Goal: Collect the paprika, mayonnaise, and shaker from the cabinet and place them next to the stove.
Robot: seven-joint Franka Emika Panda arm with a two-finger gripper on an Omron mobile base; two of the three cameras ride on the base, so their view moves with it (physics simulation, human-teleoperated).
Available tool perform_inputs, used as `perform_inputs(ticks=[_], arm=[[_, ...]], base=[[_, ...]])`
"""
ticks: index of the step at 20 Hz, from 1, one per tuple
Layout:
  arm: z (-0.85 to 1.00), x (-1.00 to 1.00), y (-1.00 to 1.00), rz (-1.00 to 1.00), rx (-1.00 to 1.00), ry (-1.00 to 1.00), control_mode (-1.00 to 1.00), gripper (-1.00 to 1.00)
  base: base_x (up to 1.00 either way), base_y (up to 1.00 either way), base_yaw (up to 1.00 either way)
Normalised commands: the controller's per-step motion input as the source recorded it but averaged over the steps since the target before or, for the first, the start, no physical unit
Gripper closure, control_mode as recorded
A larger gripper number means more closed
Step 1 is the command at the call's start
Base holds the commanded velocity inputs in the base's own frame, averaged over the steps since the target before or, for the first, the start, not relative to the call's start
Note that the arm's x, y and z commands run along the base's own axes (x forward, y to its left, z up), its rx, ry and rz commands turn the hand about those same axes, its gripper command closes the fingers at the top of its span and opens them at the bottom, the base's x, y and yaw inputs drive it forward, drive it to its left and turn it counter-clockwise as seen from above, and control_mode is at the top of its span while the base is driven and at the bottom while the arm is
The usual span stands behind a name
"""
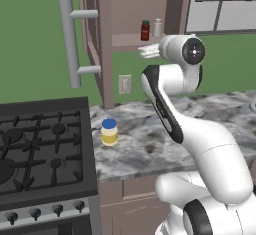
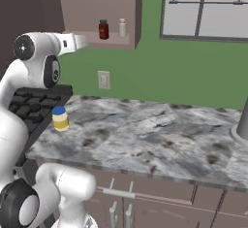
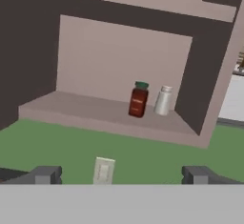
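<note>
1. Nearest us in the hand view are our two fingertips (image 3: pixel 46 174), spread wide with nothing between them; the gripper (image 3: pixel 121 175) is released and empty.
2. Mayonnaise (image 1: pixel 109 131) stands upright on the counter (image 1: pixel 200 119), just beside the stove (image 1: pixel 40 149); we judge that item done.
3. Paprika (image 3: pixel 138 99) and shaker (image 3: pixel 163 100) stand upright, close side by side on the cabinet (image 3: pixel 119 56) shelf, toward its right end.
4. From our fingers, the paprika lies ahead and above, slightly right of centre; shaker further right.
5. Long axes are vertical, so we expect a level approach with fingers either side of the paprika.
6. A light switch (image 3: pixel 103 170) sits on the wall below.
</note>
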Motion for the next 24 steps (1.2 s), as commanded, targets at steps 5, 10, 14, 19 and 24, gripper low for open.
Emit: perform_inputs(ticks=[5,10,14,19,24], arm=[[0.15,-0.04,-0.26,-0.23,0.0,0.0,-1.0,-1.0],[0.0,0.0,0.0,0.0,0.01,-0.01,-1.0,-1.0],[0.02,0.18,0.0,0.0,0.02,0.03,-1.0,-1.0],[0.01,0.22,-0.05,0.0,0.05,0.03,-1.0,-1.0],[0.0,0.21,-0.14,0.01,0.09,0.0,-1.0,-1.0]], base=[[0.0,0.0,0.0],[0.0,0.0,0.0],[0.0,0.0,0.0],[0.0,0.0,0.0],[0.0,0.0,0.0]])
